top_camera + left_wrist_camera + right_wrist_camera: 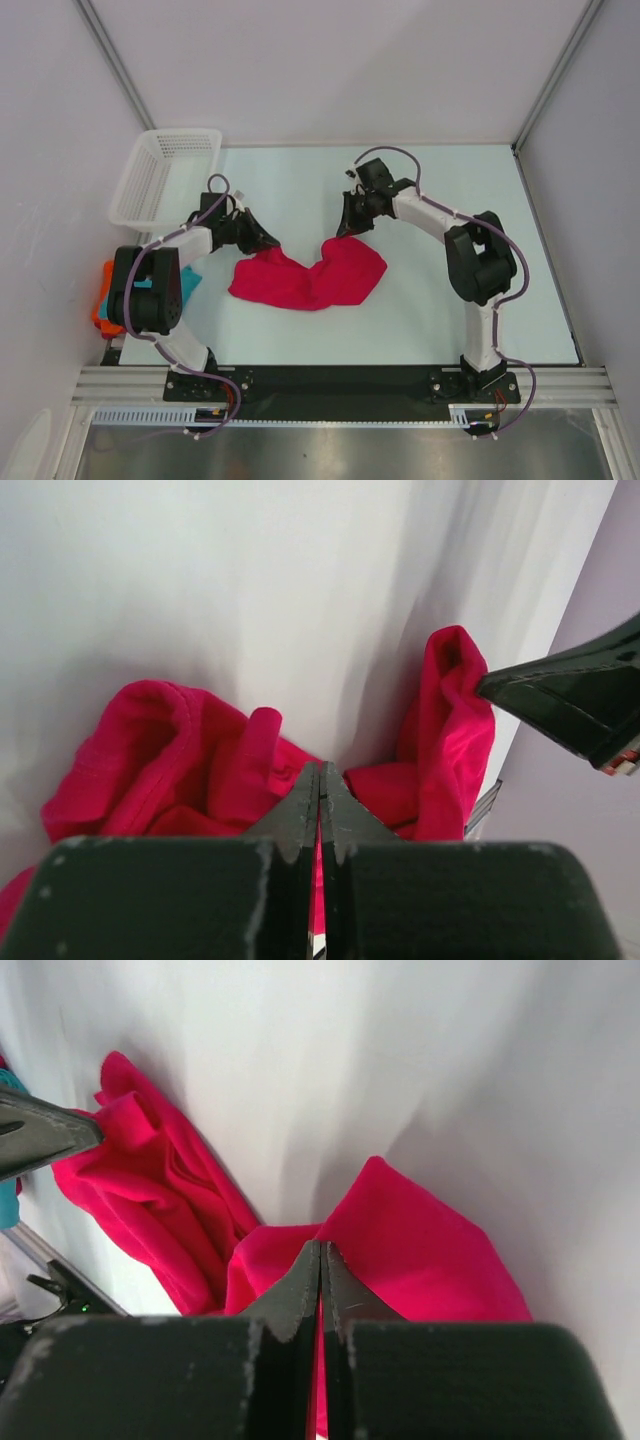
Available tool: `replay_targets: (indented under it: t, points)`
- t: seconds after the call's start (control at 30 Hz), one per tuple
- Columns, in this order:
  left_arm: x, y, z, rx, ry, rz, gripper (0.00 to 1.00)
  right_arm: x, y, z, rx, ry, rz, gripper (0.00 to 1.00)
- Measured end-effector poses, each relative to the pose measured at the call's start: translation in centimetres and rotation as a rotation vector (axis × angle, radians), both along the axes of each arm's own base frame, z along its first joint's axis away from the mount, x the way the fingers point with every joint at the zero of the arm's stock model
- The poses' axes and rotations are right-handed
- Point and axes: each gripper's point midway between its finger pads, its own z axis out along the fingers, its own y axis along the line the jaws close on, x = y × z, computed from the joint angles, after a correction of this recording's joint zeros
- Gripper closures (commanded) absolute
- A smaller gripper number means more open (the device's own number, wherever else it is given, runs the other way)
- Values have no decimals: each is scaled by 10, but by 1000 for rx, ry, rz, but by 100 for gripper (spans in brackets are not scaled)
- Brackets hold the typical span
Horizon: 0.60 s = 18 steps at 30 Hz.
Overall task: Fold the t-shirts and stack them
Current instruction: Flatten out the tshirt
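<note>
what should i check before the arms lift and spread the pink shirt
1. Left gripper shut on the crimson-pink shirt: ok.
2. Right gripper shut on the same shirt: ok.
3. Each grip is on one layer only: cannot tell.
4. Shirt lying flat: not ok, it is bunched between the grippers.
5. Teal shirt and orange shirt apart from the pink one: ok, at the table's left edge.
6. Basket clear of the cloth: ok.

Pale table (420, 320) between plain white walls (330, 60), aluminium rail (120, 383) along near edge.
</note>
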Motion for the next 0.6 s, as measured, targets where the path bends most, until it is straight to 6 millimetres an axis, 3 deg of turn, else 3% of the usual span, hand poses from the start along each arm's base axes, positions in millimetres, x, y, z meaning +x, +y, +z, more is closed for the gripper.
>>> replay_targets:
  t: [0.1,0.2,0.37,0.5,0.6]
  points:
    - [4,0,7,2,-2,1,100,9,-8,22,-10,-75,-12,100]
    - [24,0,34,8,-47,2,100,30,-22,55,-18,-165,-40,100]
    - [71,0,116,25,-225,6,100,78,-51,124,-31,-331,-115,100]
    - [92,2,169,45,-350,7,100,108,-71,184,-13,-468,-170,100]
    - [93,3,170,52,-346,2,96,116,-82,198,-21,-509,-197,100]
